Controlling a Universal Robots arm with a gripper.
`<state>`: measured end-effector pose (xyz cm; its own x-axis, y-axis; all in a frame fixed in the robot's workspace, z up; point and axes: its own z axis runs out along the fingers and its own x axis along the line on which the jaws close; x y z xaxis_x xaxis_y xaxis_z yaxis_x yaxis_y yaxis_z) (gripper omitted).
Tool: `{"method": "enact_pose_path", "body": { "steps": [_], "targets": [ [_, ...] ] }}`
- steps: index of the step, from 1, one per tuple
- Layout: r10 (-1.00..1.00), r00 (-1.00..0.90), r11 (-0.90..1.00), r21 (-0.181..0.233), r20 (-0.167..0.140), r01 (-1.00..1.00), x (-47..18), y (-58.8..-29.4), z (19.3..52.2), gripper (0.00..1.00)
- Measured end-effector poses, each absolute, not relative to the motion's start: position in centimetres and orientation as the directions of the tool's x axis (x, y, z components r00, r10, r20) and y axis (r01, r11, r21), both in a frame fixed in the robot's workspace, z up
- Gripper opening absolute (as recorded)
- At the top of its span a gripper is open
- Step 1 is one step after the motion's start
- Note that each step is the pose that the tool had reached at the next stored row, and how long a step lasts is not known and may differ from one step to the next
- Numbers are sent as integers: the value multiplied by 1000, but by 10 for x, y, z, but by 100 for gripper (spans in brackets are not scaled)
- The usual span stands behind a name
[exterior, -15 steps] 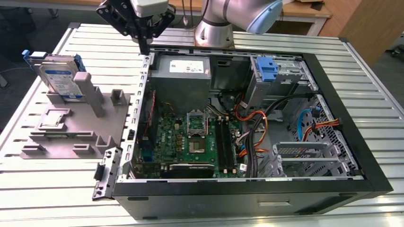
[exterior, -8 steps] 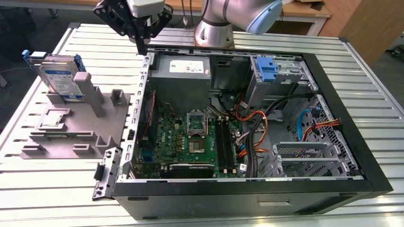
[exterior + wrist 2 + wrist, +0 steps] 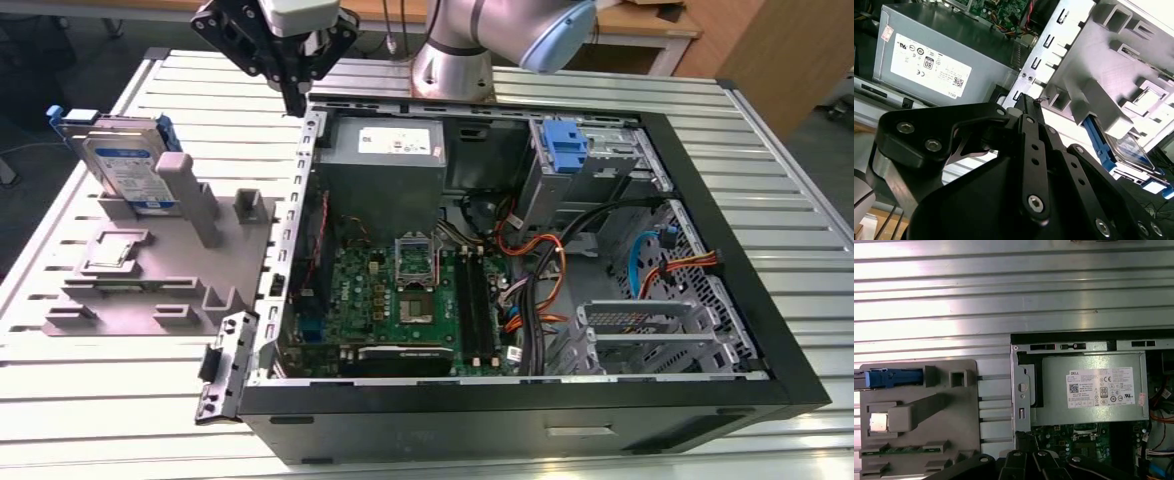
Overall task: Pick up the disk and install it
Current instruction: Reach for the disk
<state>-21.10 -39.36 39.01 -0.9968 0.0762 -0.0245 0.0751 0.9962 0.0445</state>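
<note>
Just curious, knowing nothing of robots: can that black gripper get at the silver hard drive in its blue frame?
Probably yes. The black gripper hangs over a corner of the open computer case; nearby, the silver, blue-framed hard drive stands upright in a grey holder, nothing above it.

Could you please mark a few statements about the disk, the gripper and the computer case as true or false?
1. The disk stands upright in the grey fixture, outside the computer case. True.
2. The gripper is holding the disk. False: it hangs by the case's edge near the power supply, apart from the disk.
3. The case lies open, with its motherboard exposed. True.
4. The power supply sits in the case's corner at the exterior view's lower right. False: it sits in the upper corner on the exterior view's left.
</note>
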Motion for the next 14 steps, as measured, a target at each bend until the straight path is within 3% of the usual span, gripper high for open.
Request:
{"method": "enact_pose_path", "body": {
  "steps": [14],
  "targets": [
    [76,-997,996,44,-24,75,-220,-394,390,10]
  ]
}}
